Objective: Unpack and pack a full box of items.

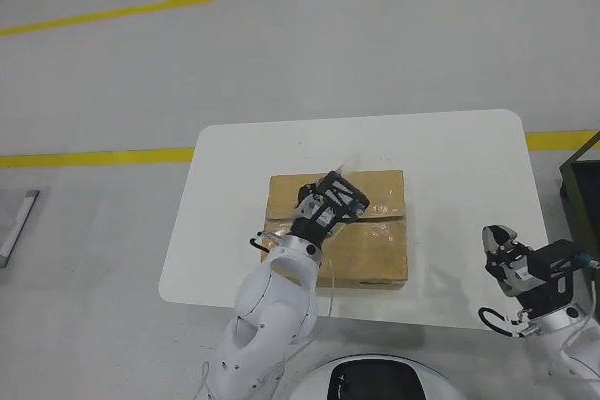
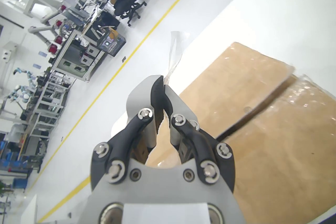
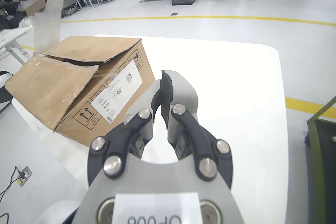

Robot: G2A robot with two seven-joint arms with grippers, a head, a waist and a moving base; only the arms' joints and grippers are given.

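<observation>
A brown cardboard box [image 1: 365, 245] [image 2: 275, 130] [image 3: 52, 78] sits in the middle of the white table [image 1: 460, 160], its top flaps split along the centre seam and slightly raised. My left gripper [image 1: 332, 200] [image 2: 163, 83] hovers above the box's top, shut on a strip of clear packing tape [image 2: 174, 51] [image 3: 48, 22] that rises from the box. My right gripper [image 1: 498, 245] [image 3: 162, 93] is shut with nothing in it, well above the table's near right corner, apart from the box.
A dark green cart [image 1: 592, 215] [image 3: 320, 146] stands just off the table's right edge. Yellow floor lines [image 1: 80, 158] run past the table. Bare tabletop [image 3: 223, 83] lies between the box and my right gripper.
</observation>
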